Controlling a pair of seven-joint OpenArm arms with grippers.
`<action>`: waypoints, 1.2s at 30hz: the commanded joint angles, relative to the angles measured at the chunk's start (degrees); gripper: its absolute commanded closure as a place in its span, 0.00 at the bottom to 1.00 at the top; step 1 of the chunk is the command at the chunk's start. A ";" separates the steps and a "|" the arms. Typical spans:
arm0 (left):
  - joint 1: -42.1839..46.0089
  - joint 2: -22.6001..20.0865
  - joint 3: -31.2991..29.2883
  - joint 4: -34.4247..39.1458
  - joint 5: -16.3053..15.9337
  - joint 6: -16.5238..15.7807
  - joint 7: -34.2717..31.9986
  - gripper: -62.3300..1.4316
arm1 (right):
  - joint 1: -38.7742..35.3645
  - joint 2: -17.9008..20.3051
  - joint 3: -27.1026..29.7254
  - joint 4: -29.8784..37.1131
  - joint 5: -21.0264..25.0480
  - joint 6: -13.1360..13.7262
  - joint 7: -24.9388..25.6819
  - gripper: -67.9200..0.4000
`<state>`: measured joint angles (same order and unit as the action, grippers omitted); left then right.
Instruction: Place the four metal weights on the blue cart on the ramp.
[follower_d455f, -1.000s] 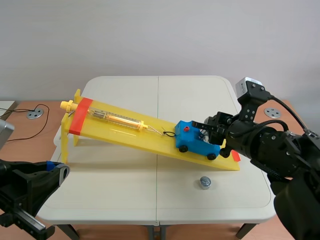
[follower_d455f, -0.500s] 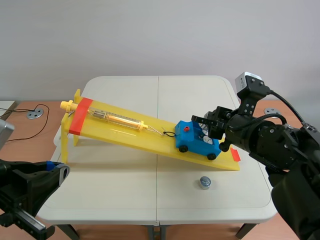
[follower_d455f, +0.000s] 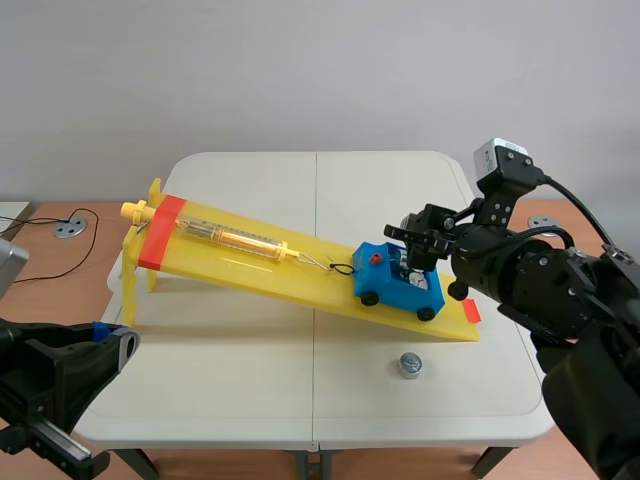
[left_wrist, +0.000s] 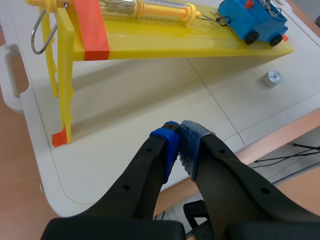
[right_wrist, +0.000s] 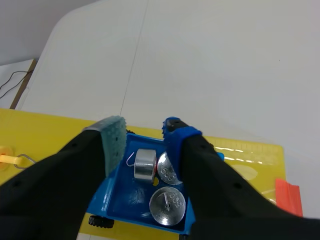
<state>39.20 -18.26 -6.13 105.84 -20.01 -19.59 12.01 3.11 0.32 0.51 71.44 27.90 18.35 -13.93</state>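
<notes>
The blue cart (follower_d455f: 397, 284) rests low on the yellow ramp (follower_d455f: 260, 262), hooked to a spring scale (follower_d455f: 235, 238). Three metal weights lie in the cart bed (right_wrist: 145, 164), one on its side. A fourth weight (follower_d455f: 410, 364) stands on the table in front of the ramp; it also shows in the left wrist view (left_wrist: 273, 77). My right gripper (follower_d455f: 420, 243) hovers just above the cart, open with nothing between its fingers (right_wrist: 144, 134). At the near left table edge my left gripper (left_wrist: 179, 145) is shut on nothing, far from the cart (left_wrist: 252, 21).
The ramp's raised end stands on yellow legs (left_wrist: 62, 85) at the left, with an orange band (follower_d455f: 160, 231) across it. A white table (follower_d455f: 250, 380) carries everything. Cables and round floor sockets (follower_d455f: 70, 228) lie beside the table.
My right gripper has opened a little at the cart bed. The left arm has not moved.
</notes>
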 joint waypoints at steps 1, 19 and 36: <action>-0.35 0.46 -0.74 3.54 -4.26 -1.18 -5.95 0.90 | 7.72 0.20 2.62 3.67 3.41 7.23 9.27 0.61; -0.35 0.44 -0.74 3.54 -4.26 -1.18 -5.95 0.90 | -7.78 13.07 7.04 25.68 3.87 16.02 5.22 0.61; -0.35 0.46 -0.74 3.54 -4.26 -1.18 -5.97 0.90 | -28.24 16.46 9.92 32.87 1.51 16.24 4.15 0.61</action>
<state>39.20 -18.26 -6.13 105.84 -20.01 -19.59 12.01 -27.38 14.46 7.88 99.77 27.31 32.18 -15.77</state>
